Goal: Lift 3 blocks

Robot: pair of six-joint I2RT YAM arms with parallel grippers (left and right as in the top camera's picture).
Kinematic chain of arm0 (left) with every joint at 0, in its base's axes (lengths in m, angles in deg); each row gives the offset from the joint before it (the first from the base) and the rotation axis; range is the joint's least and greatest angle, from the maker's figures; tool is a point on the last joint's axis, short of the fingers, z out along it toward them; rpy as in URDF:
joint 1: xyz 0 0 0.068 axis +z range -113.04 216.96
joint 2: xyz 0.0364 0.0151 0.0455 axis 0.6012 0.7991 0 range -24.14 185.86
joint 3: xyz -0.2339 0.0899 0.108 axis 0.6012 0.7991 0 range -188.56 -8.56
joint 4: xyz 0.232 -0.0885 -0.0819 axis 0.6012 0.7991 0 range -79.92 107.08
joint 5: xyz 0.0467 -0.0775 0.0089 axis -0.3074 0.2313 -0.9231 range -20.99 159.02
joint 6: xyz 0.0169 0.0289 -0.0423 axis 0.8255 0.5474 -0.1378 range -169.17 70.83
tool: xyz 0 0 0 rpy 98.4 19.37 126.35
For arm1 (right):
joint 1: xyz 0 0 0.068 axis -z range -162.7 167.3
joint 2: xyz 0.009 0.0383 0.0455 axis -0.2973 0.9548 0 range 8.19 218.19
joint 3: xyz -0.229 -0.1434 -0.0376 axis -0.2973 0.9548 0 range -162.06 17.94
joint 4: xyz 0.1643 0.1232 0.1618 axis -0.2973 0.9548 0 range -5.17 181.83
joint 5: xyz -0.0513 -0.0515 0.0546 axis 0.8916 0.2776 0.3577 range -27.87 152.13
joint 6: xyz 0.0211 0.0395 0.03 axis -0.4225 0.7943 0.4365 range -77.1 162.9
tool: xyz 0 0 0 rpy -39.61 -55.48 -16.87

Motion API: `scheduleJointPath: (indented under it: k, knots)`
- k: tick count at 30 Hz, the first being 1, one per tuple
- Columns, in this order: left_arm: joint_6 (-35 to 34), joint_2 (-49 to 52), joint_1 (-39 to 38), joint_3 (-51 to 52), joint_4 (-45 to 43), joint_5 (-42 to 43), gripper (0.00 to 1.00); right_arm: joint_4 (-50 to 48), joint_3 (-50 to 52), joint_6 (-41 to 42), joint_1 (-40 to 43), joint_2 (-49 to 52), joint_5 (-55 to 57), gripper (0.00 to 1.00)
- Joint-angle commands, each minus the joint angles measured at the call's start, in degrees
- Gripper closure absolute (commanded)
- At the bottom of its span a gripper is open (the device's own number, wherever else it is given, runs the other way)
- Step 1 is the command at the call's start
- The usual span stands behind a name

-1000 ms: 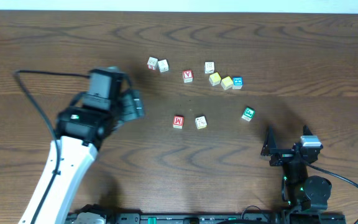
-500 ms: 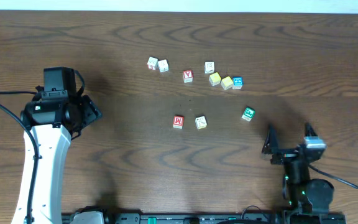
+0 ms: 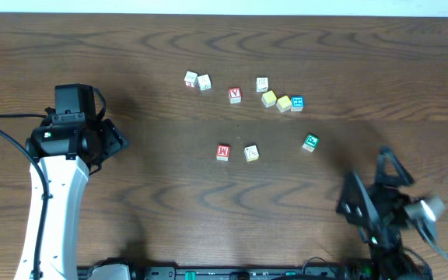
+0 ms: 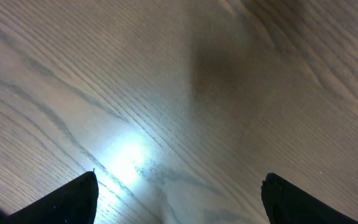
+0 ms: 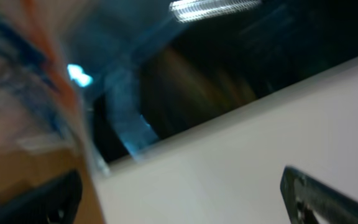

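Plainly, the red M block (image 3: 223, 152) sits on the table (image 3: 208, 222) just beside the cream block (image 3: 251, 152) near the middle, with the green block (image 3: 310, 142) apart to their right. The left claw (image 3: 113, 141) hangs over bare wood well to their left, its jaws apart and gripping nothing. The right claw (image 3: 373, 185), blurred at the near right corner, is likewise spread wide and empty.

On the dark wooden table (image 3: 379, 70), one pale cube (image 3: 190, 78) touches a second pale cube (image 3: 204, 82). A red-faced cube (image 3: 235, 95), lettered perhaps V, sits alone. Right of it cluster a third pale cube (image 3: 262, 84), a yellow cube (image 3: 268, 99), another yellow cube (image 3: 284, 103) and a blue-faced cube (image 3: 297, 103).
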Motion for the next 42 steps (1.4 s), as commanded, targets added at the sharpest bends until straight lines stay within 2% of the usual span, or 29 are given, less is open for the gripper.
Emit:
scheduleJointPath:
  k: [1, 4, 6, 12, 20, 23, 25, 29, 32, 35, 40, 42]
  knots:
    - [-0.3, 0.2, 0.2, -0.2, 0.2, -1.1, 0.15, -7.2, -0.9, 4.7, 0.4, -0.3, 2.7, 0.01]
    - [-0.3, 0.2, 0.2, -0.2, 0.2, -1.1, 0.15, -5.9, -5.2, 2.3, 0.4, -0.1, 4.2, 0.01]
    - [-0.3, 0.2, 0.2, -0.2, 0.2, -1.1, 0.16, 0.9, -10.6, -1.4, 0.4, 0.8, 3.0, 0.01]
    - [-0.3, 0.2, 0.2, -0.2, 0.2, -1.1, 0.15, 30.6, -31.8, -15.7, 0.4, 10.8, -5.4, 0.01]
    - [-0.3, 0.2, 0.2, -0.2, 0.2, -1.1, 0.15, 75.7, -61.7, -31.6, 0.4, 36.1, -14.4, 0.01]
    - [-0.3, 0.2, 0.2, -0.2, 0.2, -1.1, 0.15, 87.9, -68.7, -33.7, -0.3, 44.1, -14.4, 0.01]
    - [-0.3, 0.2, 0.2, -0.2, 0.2, -1.1, 0.15, 91.7, -70.9, -33.5, -1.1, 48.0, -16.7, 0.01]
    - [-0.3, 0.2, 0.2, -0.2, 0.2, -1.1, 0.15, 91.1, -70.8, -30.2, -2.0, 53.3, -26.7, 0.01]
    - [-0.3, 0.2, 0.2, -0.2, 0.2, -1.1, 0.15, 90.0, -70.7, -33.4, -3.8, 57.1, -30.3, 0.01]
    - [-0.3, 0.2, 0.2, -0.2, 0.2, -1.1, 0.15, 93.1, -70.7, -33.1, -8.1, 60.5, -22.4, 0.01]
    - [-0.3, 0.2, 0.2, -0.2, 0.2, -1.1, 0.15, 99.8, -70.7, -22.9, -21.0, 67.8, 8.5, 0.01]
    - [-0.3, 0.2, 0.2, -0.2, 0.2, -1.1, 0.15, 100.5, -70.7, -18.5, -25.7, 71.7, 17.3, 0.01]
